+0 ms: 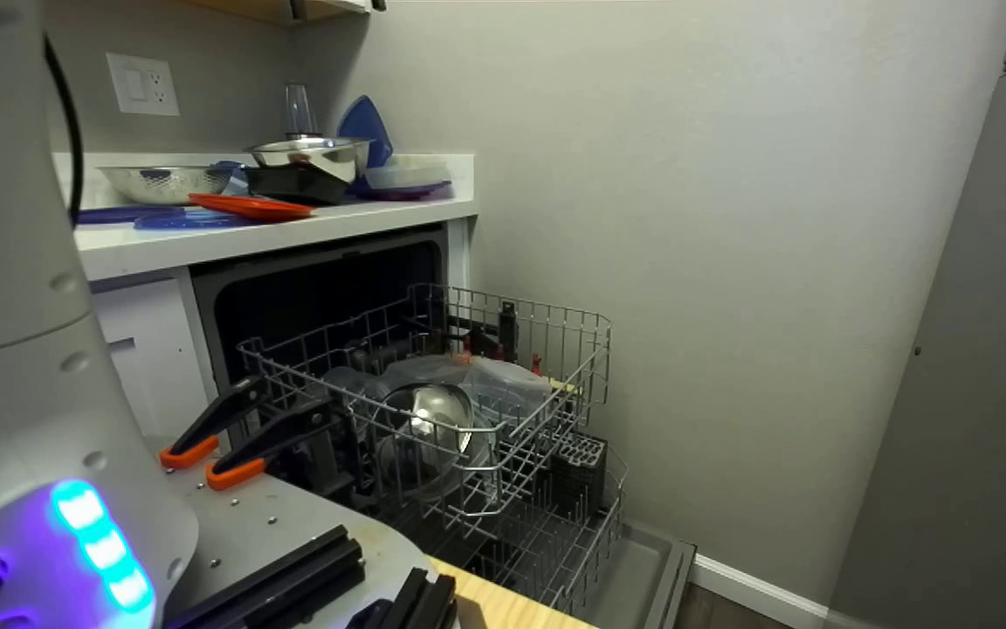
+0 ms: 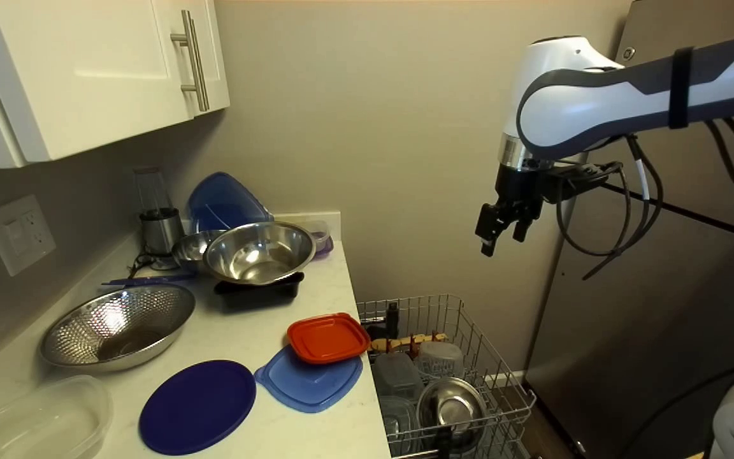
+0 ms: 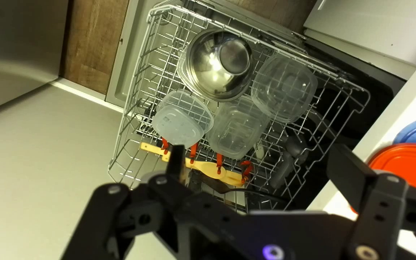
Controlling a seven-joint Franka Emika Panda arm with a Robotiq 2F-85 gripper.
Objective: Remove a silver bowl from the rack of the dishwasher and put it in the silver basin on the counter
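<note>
The silver bowl [image 1: 440,411] lies tilted in the upper rack [image 2: 497,349] of the open dishwasher [image 1: 328,301]. It also shows in an exterior view [image 2: 453,405] and in the wrist view [image 3: 222,65], its rounded base facing up there. The silver basin [image 2: 259,255], a wide steel vessel, sits on a black container on the white counter [image 2: 239,335]; its wall shows in an exterior view [image 1: 333,162]. My gripper [image 2: 504,241] is open and empty, pointing down high above the rack. In the wrist view its fingers [image 3: 260,157] are wide apart, with the bowl beyond them.
Clear plastic containers [image 3: 238,126] and yellow utensils [image 3: 208,168] share the rack. A perforated colander [image 2: 118,328], red lid [image 2: 329,338] and blue lids [image 2: 198,408] lie on the counter. A cabinet [image 2: 106,70] hangs above it. A grey steel panel [image 2: 628,331] stands behind the arm.
</note>
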